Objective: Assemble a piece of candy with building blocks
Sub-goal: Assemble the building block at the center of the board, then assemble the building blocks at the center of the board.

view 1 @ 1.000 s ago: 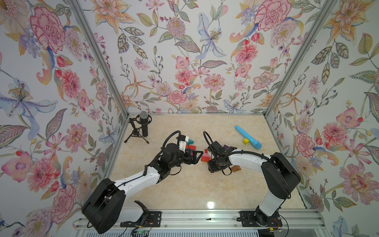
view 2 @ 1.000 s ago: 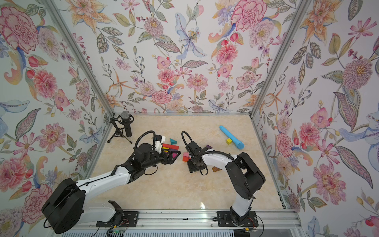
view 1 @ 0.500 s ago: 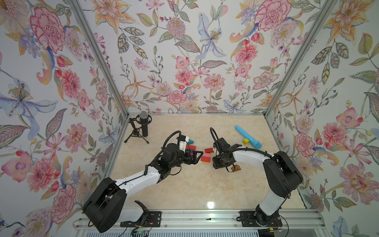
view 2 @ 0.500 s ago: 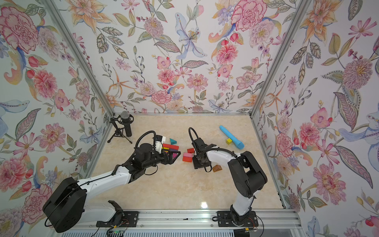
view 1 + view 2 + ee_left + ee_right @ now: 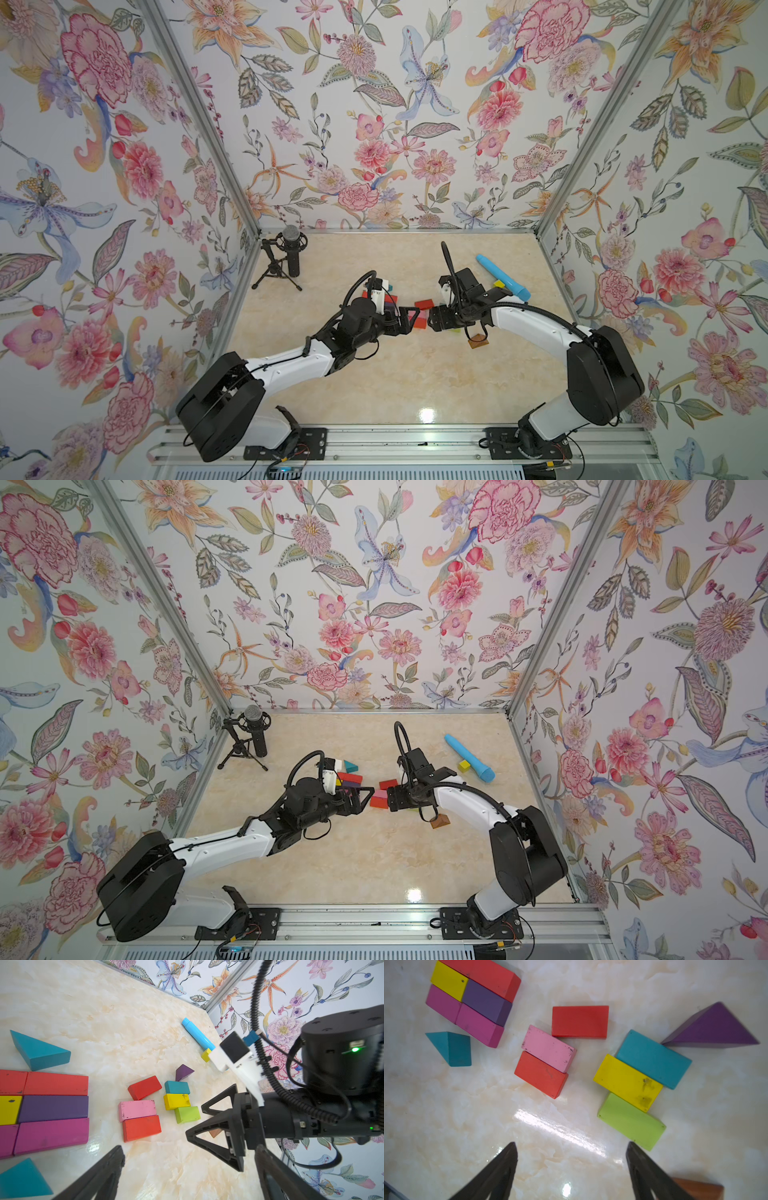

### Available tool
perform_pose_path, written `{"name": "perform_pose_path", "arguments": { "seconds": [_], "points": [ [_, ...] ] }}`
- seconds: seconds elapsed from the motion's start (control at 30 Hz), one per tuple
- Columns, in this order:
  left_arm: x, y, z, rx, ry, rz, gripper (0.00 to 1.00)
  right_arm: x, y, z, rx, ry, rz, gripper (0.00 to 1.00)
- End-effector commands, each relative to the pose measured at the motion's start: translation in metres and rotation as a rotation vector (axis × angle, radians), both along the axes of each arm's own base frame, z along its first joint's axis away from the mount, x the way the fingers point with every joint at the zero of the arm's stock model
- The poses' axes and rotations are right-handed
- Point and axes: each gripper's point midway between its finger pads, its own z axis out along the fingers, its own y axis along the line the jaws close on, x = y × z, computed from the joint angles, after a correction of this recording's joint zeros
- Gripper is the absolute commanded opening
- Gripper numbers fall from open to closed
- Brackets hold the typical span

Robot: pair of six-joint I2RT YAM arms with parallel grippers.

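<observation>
The building blocks lie flat on the table. A joined slab of red, yellow, purple and magenta bricks (image 5: 473, 995) has a teal wedge (image 5: 452, 1048) beside it. In the middle a pink brick (image 5: 548, 1048) touches a red brick (image 5: 540, 1074), with another red brick (image 5: 579, 1021) beside them. A teal brick (image 5: 653, 1058), a yellow brick (image 5: 627, 1082) and a green brick (image 5: 631, 1121) lie side by side by a purple wedge (image 5: 714, 1028). My right gripper (image 5: 571, 1153) is open over bare table. My left gripper (image 5: 187, 1167) is open and empty, facing the right gripper (image 5: 432, 320).
A long light-blue tube (image 5: 503, 282) lies at the back right with a small yellow block (image 5: 498, 284) against it. A brown wedge (image 5: 478, 343) sits under the right forearm. A microphone on a tripod (image 5: 291, 253) stands at the back left. Walls close in three sides.
My right gripper has opened and risen a little, uncovering the red brick behind the pink one. The left arm has moved slightly to the right.
</observation>
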Motion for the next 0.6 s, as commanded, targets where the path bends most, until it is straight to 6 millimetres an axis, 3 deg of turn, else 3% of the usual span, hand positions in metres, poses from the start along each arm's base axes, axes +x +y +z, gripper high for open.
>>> {"name": "perform_pose_path", "arguments": {
  "seconds": [0.0,0.1,0.27,0.57],
  "points": [
    [0.016,-0.003,0.004,-0.126,0.026,0.172,0.99,0.006,-0.021,0.016,0.115,-0.026,-0.062,0.91],
    [0.02,-0.017,0.002,-0.169,0.043,0.224,0.99,0.014,-0.036,0.034,0.195,-0.069,-0.099,0.96],
    [0.035,-0.034,-0.024,-0.221,0.099,0.303,0.99,0.015,-0.05,0.049,0.254,-0.123,-0.125,1.0],
    [0.061,-0.045,-0.039,-0.24,0.094,0.405,0.99,0.001,-0.047,0.05,0.348,-0.118,-0.104,1.0]
  ]
}}
